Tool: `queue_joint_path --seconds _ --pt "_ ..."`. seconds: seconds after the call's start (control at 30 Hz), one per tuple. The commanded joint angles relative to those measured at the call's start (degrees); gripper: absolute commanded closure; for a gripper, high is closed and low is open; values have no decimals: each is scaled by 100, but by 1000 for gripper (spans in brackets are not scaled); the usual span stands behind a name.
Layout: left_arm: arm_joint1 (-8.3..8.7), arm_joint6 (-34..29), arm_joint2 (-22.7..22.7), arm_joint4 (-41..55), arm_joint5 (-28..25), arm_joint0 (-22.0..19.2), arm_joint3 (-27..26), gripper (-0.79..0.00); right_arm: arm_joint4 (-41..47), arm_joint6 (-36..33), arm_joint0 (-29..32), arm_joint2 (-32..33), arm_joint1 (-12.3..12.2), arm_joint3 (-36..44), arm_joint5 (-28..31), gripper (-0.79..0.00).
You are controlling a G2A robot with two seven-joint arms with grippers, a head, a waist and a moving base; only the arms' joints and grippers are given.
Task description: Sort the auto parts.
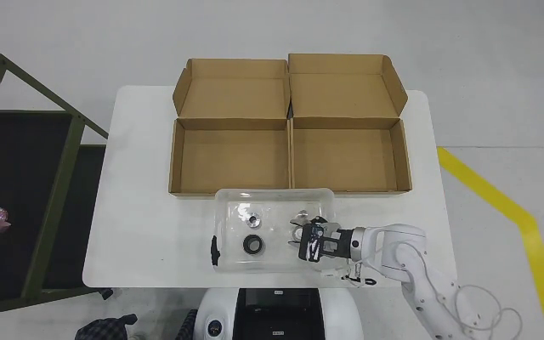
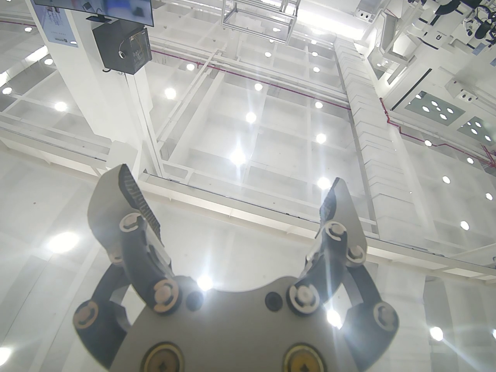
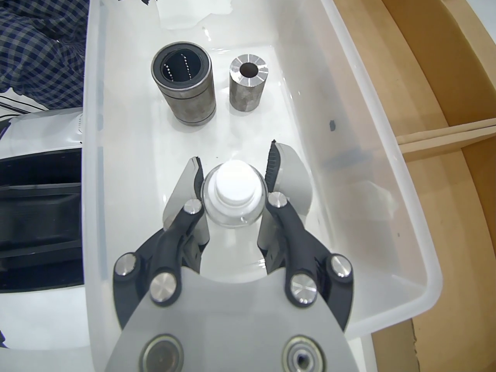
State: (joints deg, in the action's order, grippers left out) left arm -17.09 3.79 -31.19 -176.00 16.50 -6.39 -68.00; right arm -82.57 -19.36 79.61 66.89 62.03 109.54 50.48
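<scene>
The right gripper (image 3: 234, 158) is hanging inside a clear plastic bin (image 3: 348, 117), its two fingers narrowed onto a small part (image 3: 234, 191) (a rounded clear body with a white cap). The part is standing upright directly between the pads, its long axis pointing up toward the wrist, and the pads appear to be pressing on its sides. Two metal sleeves (image 3: 186, 83) are standing farther along the bin. The left gripper (image 2: 232, 195) is pointing at the ceiling, spread wide and holding nothing.
</scene>
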Motion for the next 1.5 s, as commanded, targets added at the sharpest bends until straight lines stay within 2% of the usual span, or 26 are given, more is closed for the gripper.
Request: queue_joint_path --seconds 0.0,0.43,0.73,1.17,1.47 --pt "0 0 0 0 0 0 0 -785 30 39 -6 25 -10 32 27 0" --pt "0 0 0 0 0 0 0 -785 654 406 109 351 -107 517 364 0" --pt "0 0 0 0 0 0 0 -785 2300 746 -127 488 -90 329 78 0" --pt "0 0 0 0 0 0 0 -785 4533 583 -501 974 -129 213 -488 0" --pt "0 0 0 0 0 0 0 -785 5888 297 -680 1130 -166 -142 -506 0"
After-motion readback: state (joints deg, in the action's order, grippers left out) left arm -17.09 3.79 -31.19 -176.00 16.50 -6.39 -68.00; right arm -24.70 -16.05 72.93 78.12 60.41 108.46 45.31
